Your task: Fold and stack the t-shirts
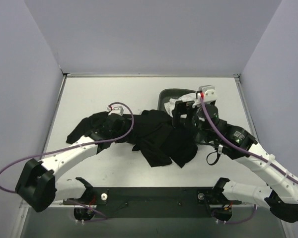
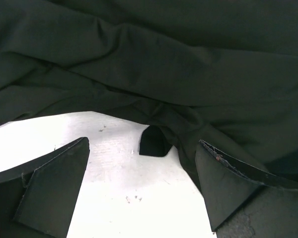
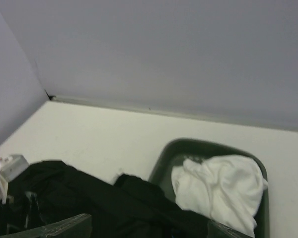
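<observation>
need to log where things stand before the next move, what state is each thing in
black shirts: unfolded, crumpled in one heap
white garment: bunched up inside the basket
basket: holds the white garment, black cloth against its near rim
left gripper: jaws open, empty, at the heap's edge
right gripper: jaws open, above the heap

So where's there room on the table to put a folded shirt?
The far left of the table, between the back wall and the black shirts, is bare. So is the near strip between shirts and base plate. The middle is crowded with shirts; the basket holds a white garment.
</observation>
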{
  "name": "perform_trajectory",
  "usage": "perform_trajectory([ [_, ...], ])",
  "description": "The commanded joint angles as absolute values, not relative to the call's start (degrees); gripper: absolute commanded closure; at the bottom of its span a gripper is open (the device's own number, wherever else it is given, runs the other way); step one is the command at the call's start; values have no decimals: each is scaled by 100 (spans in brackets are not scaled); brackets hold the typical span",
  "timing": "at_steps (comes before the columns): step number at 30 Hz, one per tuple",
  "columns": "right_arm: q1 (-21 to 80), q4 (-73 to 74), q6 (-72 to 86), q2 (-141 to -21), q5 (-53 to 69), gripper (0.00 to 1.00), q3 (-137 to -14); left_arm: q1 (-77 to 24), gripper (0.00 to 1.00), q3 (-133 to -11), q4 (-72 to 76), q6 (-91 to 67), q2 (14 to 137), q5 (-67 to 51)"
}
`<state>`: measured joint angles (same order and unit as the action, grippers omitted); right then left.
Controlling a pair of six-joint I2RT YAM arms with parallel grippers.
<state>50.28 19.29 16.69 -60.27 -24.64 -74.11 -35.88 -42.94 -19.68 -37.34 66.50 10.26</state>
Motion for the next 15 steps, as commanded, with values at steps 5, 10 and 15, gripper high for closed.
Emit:
perform_trajectory([
  [5,5273,2478,2197,-5511,-3006,0,-6127,-3376,2,-5747,-1485,-3850,8489,1292],
  [10,5563,2549,2355,-5537,-3138,1,-5889,-3112,3,-6713,-1897,-3806,9614,1546],
  [15,5660,2496,2408,-5379,-3164,0,-5617,-2804,3,-7251,-2434,-3779,10457,1907],
])
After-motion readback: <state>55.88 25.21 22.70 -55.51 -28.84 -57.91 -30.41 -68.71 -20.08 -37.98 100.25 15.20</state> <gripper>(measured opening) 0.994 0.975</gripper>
